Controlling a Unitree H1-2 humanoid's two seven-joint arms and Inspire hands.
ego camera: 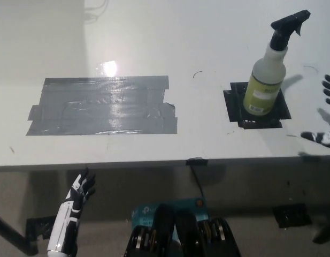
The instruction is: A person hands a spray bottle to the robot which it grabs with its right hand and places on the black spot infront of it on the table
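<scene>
Head view, looking steeply down on a white table (207, 32). The bottle (269, 75) stood upright on the black spot (237, 110), its base within the square and its black trigger head pointing to picture right. Nothing touched it.

The right hand (326, 115) showed only at the right edge of the frame, clear of the bottle and to its right, over the table near the front edge. Its fingers (329, 88) were spread apart and held nothing; a separate dark digit lay lower, pointing back toward the spot. Most of the hand was cut off by the frame edge, so its full pose was unclear, though it appeared open. A gap of bare table lay between the fingertips and the spot's right border.

A large patch of grey tape (103, 104) lay on the table's left half, well apart from the bottle.

The left hand (82, 188) rested below the table's front edge at lower left, fingers loosely apart and empty.
</scene>
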